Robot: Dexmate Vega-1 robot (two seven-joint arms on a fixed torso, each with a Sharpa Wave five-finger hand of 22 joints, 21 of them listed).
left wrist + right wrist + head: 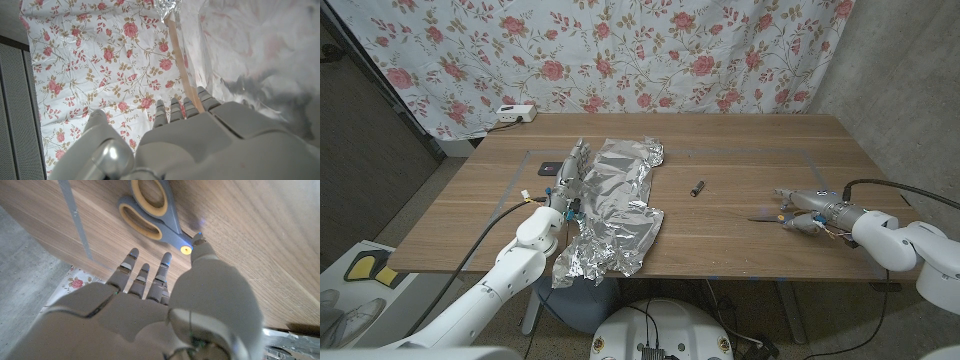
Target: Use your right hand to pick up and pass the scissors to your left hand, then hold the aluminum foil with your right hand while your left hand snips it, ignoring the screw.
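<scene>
The wooden table [740, 240] is carrying everything in play, with a flowered curtain [620, 50] hanging behind its far edge. The big crumpled sheet of foil [612, 210] is lying left of the middle, stretching from the far half down to the near edge, which is probably why the left arm is waiting right beside it. The left hand [565, 188] is sitting at the foil's left border, just beside it or touching it; in the left wrist view its fingers [172, 111] are reaching out side by side along the sheet and are gripping nothing.

Far over on the right, the right hand [800, 212] is hovering low over the table with its fingers [145, 280] spread apart and empty. The scissors [152, 215], grey-blue with yellow-lined handles, are lying flat on the wood just beyond those fingertips, with the thumb tip close to the pivot, so the pickup looks about to begin but no grasp is made yet. They are well apart from the foil, meaning a long pass leftward is still waiting.

The small dark screw [698, 187] is lying between foil and right hand, safely out of the way.
</scene>
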